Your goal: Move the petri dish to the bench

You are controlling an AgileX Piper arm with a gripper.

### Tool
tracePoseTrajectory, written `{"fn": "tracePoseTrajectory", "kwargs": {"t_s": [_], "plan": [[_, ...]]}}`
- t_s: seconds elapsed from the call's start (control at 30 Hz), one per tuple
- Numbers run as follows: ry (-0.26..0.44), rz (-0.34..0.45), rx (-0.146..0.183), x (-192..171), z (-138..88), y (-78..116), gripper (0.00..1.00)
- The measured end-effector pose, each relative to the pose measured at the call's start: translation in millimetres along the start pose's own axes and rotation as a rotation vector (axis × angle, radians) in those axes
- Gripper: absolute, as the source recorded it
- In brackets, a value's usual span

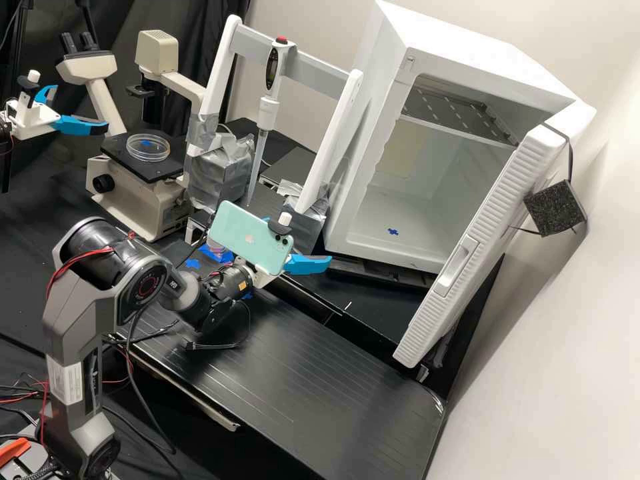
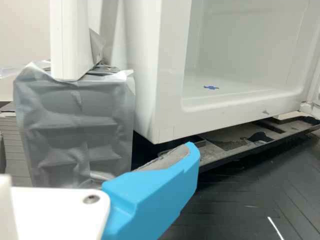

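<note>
My gripper (image 1: 307, 264) is over the bench (image 1: 280, 373), in front of the white cabinet. One blue finger stands out past the green phone on the wrist; a bit of blue behind the phone's top edge belongs to the other. They stand apart, open. In the wrist view the gripper (image 2: 156, 192) has one blue finger in sight and holds nothing there. A clear petri dish (image 1: 148, 148) lies flat on the microscope's black stage, far left of my gripper. Behind the phone, a pinkish round dish (image 1: 215, 249) rests by blue tape, partly hidden.
The white cabinet (image 1: 360, 160) stands open at the back right, its ribbed door (image 1: 477, 247) swung forward. A pipette (image 1: 268, 110) hangs from a white frame whose feet are wrapped in grey tape (image 2: 75, 130). A second arm's gripper is at the upper left.
</note>
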Motion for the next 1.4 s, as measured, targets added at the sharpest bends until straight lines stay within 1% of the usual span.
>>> {"fn": "tracePoseTrajectory", "kwargs": {"t_s": [0.3, 0.47, 0.53, 0.57, 0.6, 0.63, 0.73, 0.83, 0.9, 0.93, 0.97, 1.03, 1.1, 1.2, 1.23, 1.27, 1.33, 1.37, 1.4], "plan": [[0.001, 0.002, 0.000, 0.0, -0.1, 0.1, 1.00], [0.013, 0.007, -0.007, -12.4, 3.1, -0.3, 1.00], [0.033, 0.020, -0.010, -21.2, 4.0, 2.0, 1.00], [0.037, 0.027, -0.009, -23.3, 4.4, 3.3, 1.00], [0.046, 0.038, 0.000, -26.9, 5.1, 4.2, 1.00], [0.056, 0.046, -0.001, -28.5, 4.8, 5.5, 1.00], [0.061, 0.050, 0.008, -36.0, 7.0, 7.0, 1.00], [0.084, 0.042, 0.006, -48.8, 4.0, 8.5, 1.00], [0.113, 0.042, 0.009, -59.6, -1.0, 10.3, 1.00], [0.138, 0.044, 0.008, -66.3, -5.0, 11.4, 1.00], [0.191, 0.053, 0.011, -75.3, -13.7, 13.1, 1.00], [0.264, 0.060, 0.009, -86.7, -25.2, 13.5, 1.00], [0.356, 0.062, 0.005, -99.1, -41.0, 13.4, 1.00], [0.477, 0.025, 0.011, -114.2, -63.7, 5.8, 1.00], [0.525, 0.010, 0.007, -119.4, -72.8, 2.7, 1.00], [0.588, -0.013, -0.009, -126.8, -84.3, -2.8, 1.00], [0.641, -0.032, -0.034, -133.9, -94.2, -8.6, 1.00], [0.678, -0.059, -0.048, -139.7, -102.5, -14.8, 1.00], [0.697, -0.072, -0.059, -142.5, -107.2, -17.8, 1.00]]}}
